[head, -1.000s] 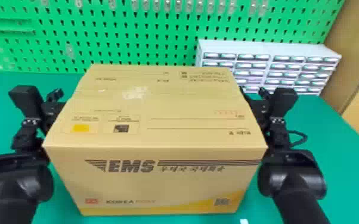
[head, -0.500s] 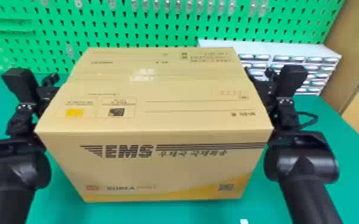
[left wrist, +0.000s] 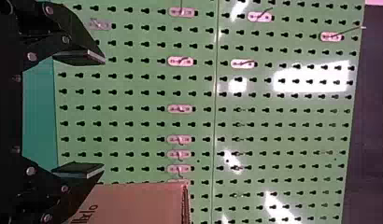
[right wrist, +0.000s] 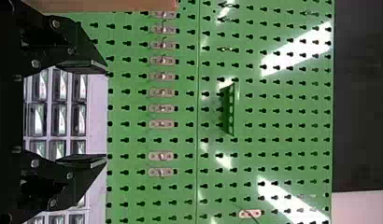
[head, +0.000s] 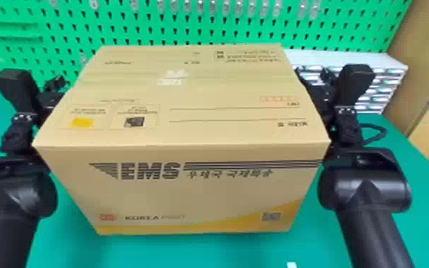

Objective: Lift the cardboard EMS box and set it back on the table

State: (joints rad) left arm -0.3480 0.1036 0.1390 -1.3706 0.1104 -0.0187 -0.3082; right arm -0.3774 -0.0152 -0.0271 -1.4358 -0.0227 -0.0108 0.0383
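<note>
Cardboard EMS box (head: pixel 189 135), tan and rectangular, is between the black two-fingered left end effector (head: pixel 50 98) and matching right end effector (head: pixel 320 94), both spread apart, over the flat green surface (head: pixel 189 253)

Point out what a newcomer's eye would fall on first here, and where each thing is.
Probably the big cardboard box, front and centre between the black left arm and right arm. Next comes the bright green pegboard behind it, with a white drawer rack at the back right.
</note>
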